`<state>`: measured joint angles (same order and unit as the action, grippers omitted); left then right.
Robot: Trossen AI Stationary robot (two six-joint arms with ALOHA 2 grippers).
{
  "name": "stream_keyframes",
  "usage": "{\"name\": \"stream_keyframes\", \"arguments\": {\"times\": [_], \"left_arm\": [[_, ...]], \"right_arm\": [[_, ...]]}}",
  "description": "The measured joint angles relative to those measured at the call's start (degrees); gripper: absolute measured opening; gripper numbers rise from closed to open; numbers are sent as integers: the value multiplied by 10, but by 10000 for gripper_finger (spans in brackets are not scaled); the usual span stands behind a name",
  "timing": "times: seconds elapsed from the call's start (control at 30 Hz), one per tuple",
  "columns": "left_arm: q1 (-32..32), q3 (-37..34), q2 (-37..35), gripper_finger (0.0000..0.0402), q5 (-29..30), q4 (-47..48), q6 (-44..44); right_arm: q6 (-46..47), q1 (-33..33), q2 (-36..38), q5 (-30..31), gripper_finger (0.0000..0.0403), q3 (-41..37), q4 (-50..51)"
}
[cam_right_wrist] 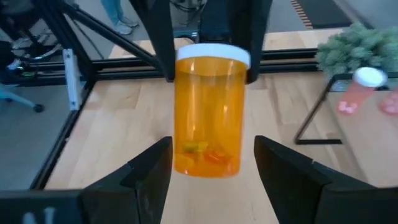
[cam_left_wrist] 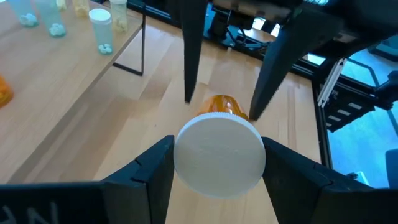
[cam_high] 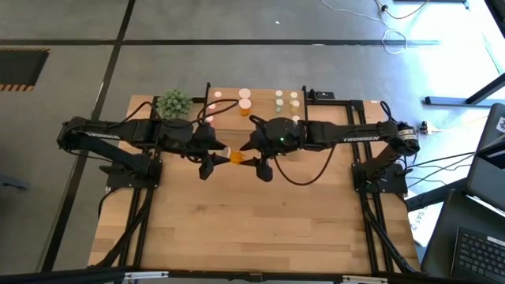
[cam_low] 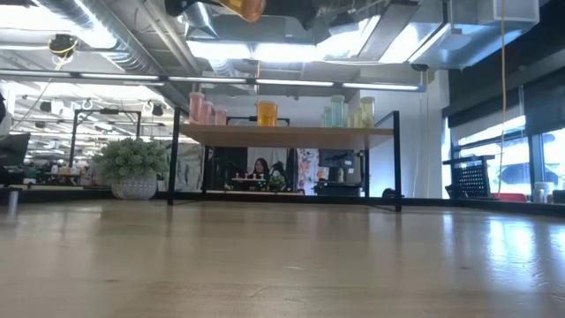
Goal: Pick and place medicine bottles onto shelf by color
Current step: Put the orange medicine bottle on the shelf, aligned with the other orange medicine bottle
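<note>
- Big orange translucent medicine bottle w/ white cap (cam_high: 235,156), lying sideways in air at frame centre above light-wood tabletop (cam_high: 260,229), between both grippers.
- Left gripper (cam_left_wrist: 217,163): dark fingers clamped on the white cap end.
- Right gripper (cam_right_wrist: 208,163): fingers part-open either side of the orange base end; contact unclear, can't tell if gripping.
- Low light-wood shelf on black metal frame (cam_low: 287,135) upper centre: pink-red bottles (cam_low: 205,109) left, two orange bottles (cam_low: 267,113) mid, pale green-yellow bottles (cam_low: 346,111) right.
- Spiky green potted plant (cam_high: 174,102) just left of shelf, close by left arm.
- Writing: "TROSSEN" on right arm (cam_high: 359,136).
- Person seated far back in room (cam_low: 261,168), low view.
</note>
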<state>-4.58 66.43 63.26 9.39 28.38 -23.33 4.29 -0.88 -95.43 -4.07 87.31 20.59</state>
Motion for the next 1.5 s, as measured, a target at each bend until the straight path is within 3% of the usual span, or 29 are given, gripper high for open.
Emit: {"name": "stream_keyframes", "arguments": {"times": [0.67, 1.03, 1.5], "left_arm": [[0, 0, 0, 198, 0, -24, 11], [0, 0, 0, 198, 2, -22, 11], [0, 0, 0, 204, 0, -23, 10]], "right_arm": [[-2, 3, -18, -21, 228, 0, -17], [-1, 3, -18, -21, 187, 0, -17], [0, 3, -18, -21, 191, 0, -17]]}}
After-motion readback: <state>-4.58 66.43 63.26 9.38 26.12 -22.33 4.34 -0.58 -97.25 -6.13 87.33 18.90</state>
